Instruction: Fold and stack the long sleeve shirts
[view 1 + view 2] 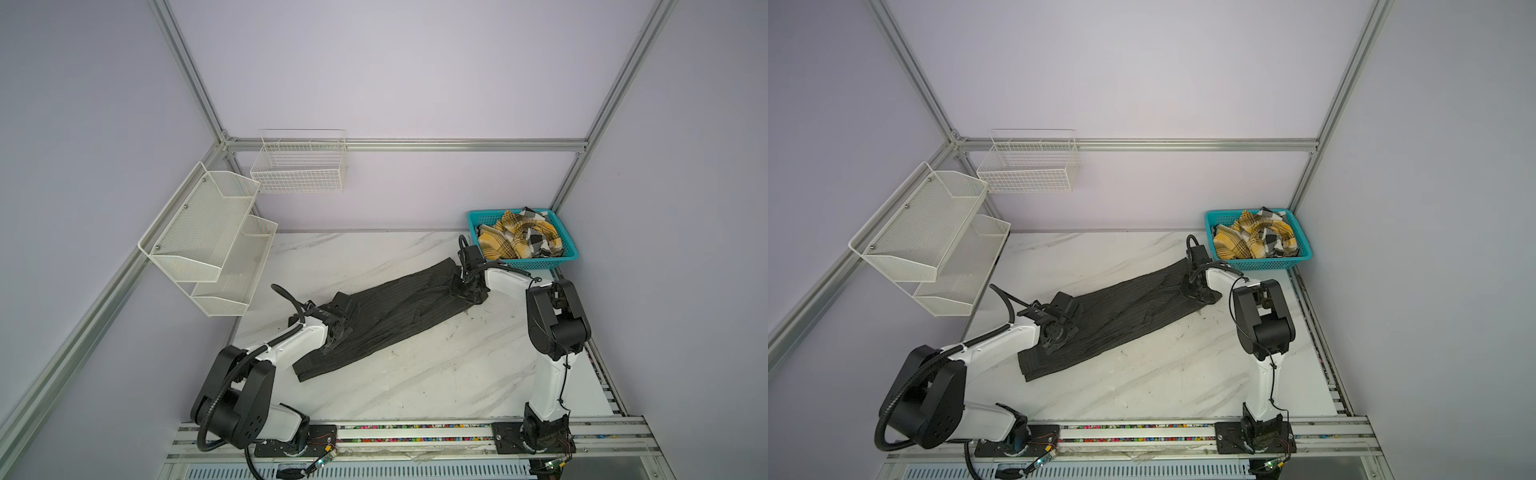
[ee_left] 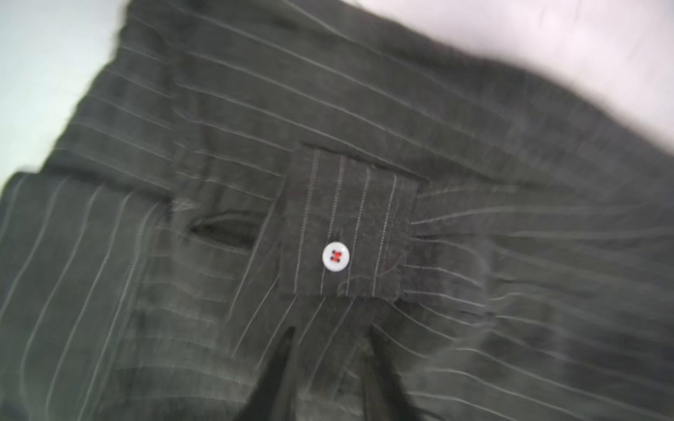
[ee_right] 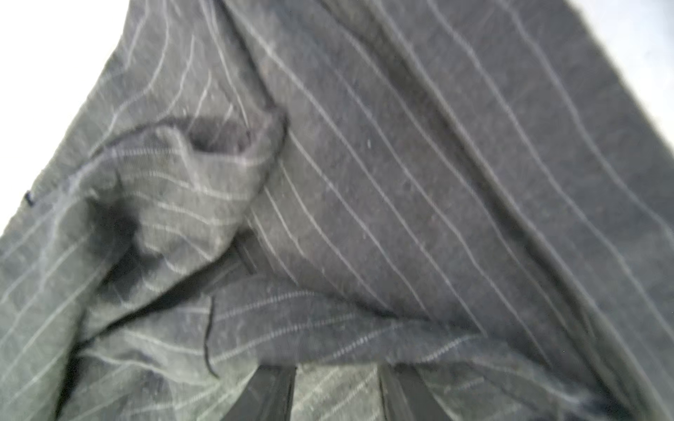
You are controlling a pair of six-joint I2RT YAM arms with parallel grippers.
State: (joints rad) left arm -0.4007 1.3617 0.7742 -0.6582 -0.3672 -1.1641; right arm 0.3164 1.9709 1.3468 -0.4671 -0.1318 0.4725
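Marble table [image 1: 415, 395] bears the striped shirt [image 1: 395, 320] as a long strip, my left claw [image 2: 328, 335] and right claw [image 3: 335, 368] open over its ends; next, I judge, an end-to-end fold, the plaid shirt [image 1: 519, 237] lying unfolded in the basket [image 1: 536, 262].

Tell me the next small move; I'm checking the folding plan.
Probably lift the right gripper, set at the far end of the pinstriped shirt, toward the left gripper near its other end: the shirt lies as a long narrow strip, unfolded crosswise.
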